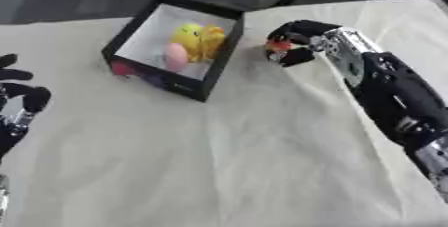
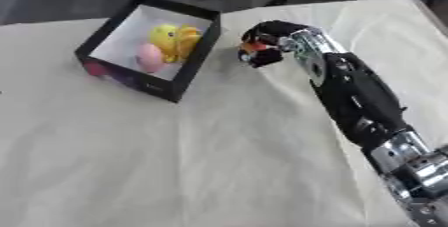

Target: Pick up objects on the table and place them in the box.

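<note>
Two hands are mine here, and only the right hand (image 1: pixel 293 41) is working. Its black fingers (image 2: pixel 262 30) curl down and inward around a small red thing (image 1: pixel 278 46), which shows as a bright spot between the fingertips and the thumb; I cannot make out its shape beyond that. The hand sits low over the cloth (image 1: pixel 236 161), just beside the right wall of the box (image 1: pixel 223 53), though not touching it as far as I can tell. Behind the hand my wrist is shiny silver metal, and the forearm (image 2: pixel 354 96) runs back toward the lower right as a smooth, rounded black shell ending in more silver joints.

The box is square, with thin black walls and a pale, flat white floor, open at the top and sitting askew on the table. Inside it lie a yellow toy (image 1: pixel 199 38), lumpy and rounded, and a smooth pink egg shape (image 1: pixel 176 57) touching it on the near side. A pink patch shows on the box's outer near wall.

The cloth is cream-coloured, soft and matte, with shallow creases running across it.

My left hand (image 1: pixel 19 96) rests at the left edge of the left eye view, fingers relaxed and apart, holding nothing.
</note>
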